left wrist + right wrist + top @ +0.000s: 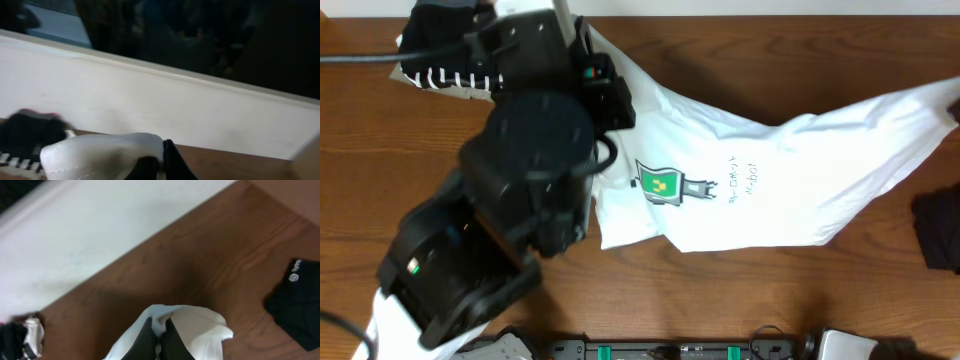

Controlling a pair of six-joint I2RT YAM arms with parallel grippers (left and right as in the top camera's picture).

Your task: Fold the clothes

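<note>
White T-shirt (pixel 790 170) is strung across the table (pixel 770 300), my left gripper (pixel 159 160) and right gripper (pixel 159 331) each clamped on its cloth. Feels like the spreading step; next needs both ends lowered evenly, no wrinkles.

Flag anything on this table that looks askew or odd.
The white T-shirt is not flat: pinched in the left gripper and right gripper, it stretches slantwise, wrinkled and bunched. Nothing looks spilled or damaged.
</note>
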